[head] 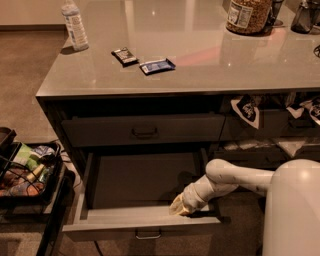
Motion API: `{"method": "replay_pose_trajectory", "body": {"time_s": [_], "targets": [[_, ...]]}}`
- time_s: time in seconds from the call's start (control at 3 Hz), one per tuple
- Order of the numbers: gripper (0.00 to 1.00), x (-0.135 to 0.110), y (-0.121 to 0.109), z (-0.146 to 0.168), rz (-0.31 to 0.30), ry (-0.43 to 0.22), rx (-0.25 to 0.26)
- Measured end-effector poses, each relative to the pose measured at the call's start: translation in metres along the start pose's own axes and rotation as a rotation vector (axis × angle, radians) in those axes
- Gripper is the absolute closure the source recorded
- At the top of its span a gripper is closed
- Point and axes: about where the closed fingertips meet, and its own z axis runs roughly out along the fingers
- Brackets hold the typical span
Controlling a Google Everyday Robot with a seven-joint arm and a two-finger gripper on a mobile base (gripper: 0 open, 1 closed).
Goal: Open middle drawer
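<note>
Right, closest in is my own pale body shell (pixel 295 215), filling the lower right corner, and from it my arm (pixel 240 177) runs left and bends downward. Along the bottom edge, the middle drawer (pixel 100 222) stands pulled well out of the cabinet, flat front nearest, with its small metal pull (pixel 148 234) at the centre of that front.

My gripper (pixel 179 206) is inside the drawer, tip down, close against the inner side of the front panel and right of centre. Clenched or released? I cannot tell. The drawer's plain grey floor shows behind it, with my arm's shadow across it.

Off to the left, beside the cabinet, a dark wire basket (pixel 30 196) holds a jumble of colourful packets.

Moving back now: above the open drawer a taller-fronted grey drawer (pixel 100 131) sits closed, its bigger pull (pixel 145 132) at centre. To its right are open shelves, with a snack bag (pixel 246 109) hanging over the edge.

Further on is the grey countertop (pixel 200 70). A dark snack bar (pixel 125 55) and a blue snack bar (pixel 157 66) lie just beside each other toward the left. Behind them, at the far left, a water bottle (pixel 75 25) stands upright. At the far right, at the back, stands a jar (pixel 246 15) with a label.
</note>
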Motion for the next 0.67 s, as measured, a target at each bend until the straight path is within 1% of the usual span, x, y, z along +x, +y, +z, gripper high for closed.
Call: {"method": "replay_pose_trajectory", "body": {"time_s": [0.33,0.67], "targets": [[1.00,0.005,0.029,0.006,0.052,-0.001,-0.072],[1.00,0.006,0.045,0.004,0.071,0.007,-0.108]]}}
